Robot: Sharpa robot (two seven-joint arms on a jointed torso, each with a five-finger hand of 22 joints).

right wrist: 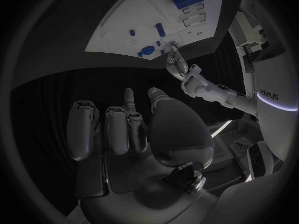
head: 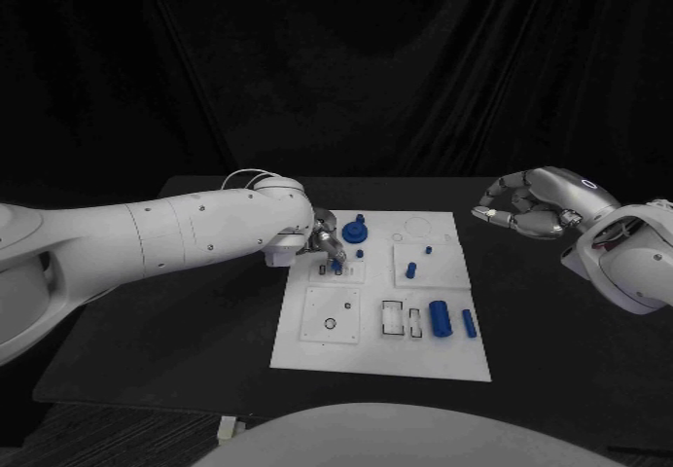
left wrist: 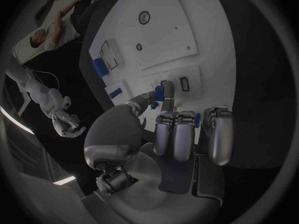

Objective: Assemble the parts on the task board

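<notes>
The left hand [head: 323, 243] hovers low over the far-left part of the white task board [head: 365, 362], pinching a small blue peg [left wrist: 159, 91] between thumb and a fingertip, the rest of its fingers curled; just beyond those fingertips stands a round blue knob [head: 356, 233]; further to that hand's right lie a short blue pin [head: 411, 269] and a fat blue cylinder [head: 441, 318] beside a slimmer blue rod [head: 469, 325]; the right hand [head: 530, 206] hangs well clear of the board's far corner, fingers curled in, holding nothing.
</notes>
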